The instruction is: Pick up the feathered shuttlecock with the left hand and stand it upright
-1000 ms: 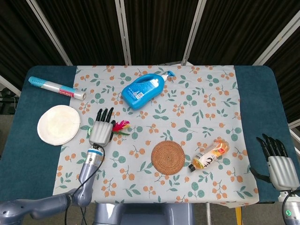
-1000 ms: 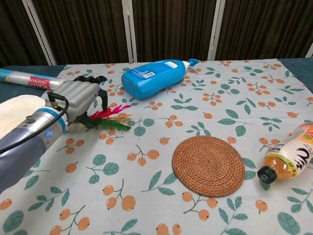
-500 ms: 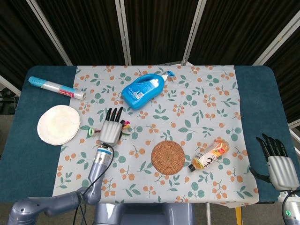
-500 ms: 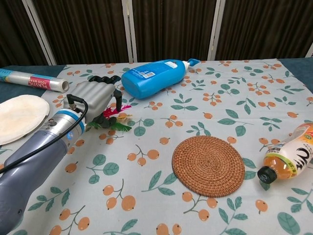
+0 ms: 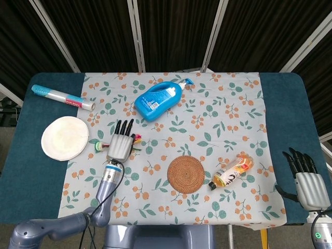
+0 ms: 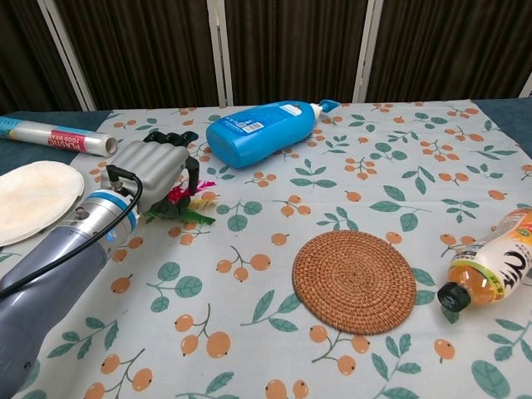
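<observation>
1. Plainly over the feathered shuttlecock (image 6: 188,205): left hand (image 5: 119,147) palm down, dark fingers (image 6: 170,138) curled down around the pink and green feathers; whether actually gripping or only covering, cannot tell.
2. Lying flat on the flowered cloth (image 5: 218,114) of the bench (image 5: 31,176), not upright; feathers poking out beside the fingers on the side toward the woven coaster (image 5: 185,174), a small green and pink tip (image 5: 97,147) showing on the opposite side in the head view.
3. Hovering over the bench's near right corner, well apart from everything: right hand (image 5: 308,182), fingers straight and spread, holding nothing.
4. Lying on its side just beyond the left hand: blue pump bottle (image 5: 158,99) with a white label, print too small to read.
5. Near the far left corner: a roll of plastic wrap (image 6: 56,139), red wording "PLASTIC FOOD WRAP" partly readable in the chest view.
6. Beside the coaster: a tipped orange drink bottle (image 5: 231,171), label characters unreadable; left of the hand, a round white pad (image 5: 64,137).
</observation>
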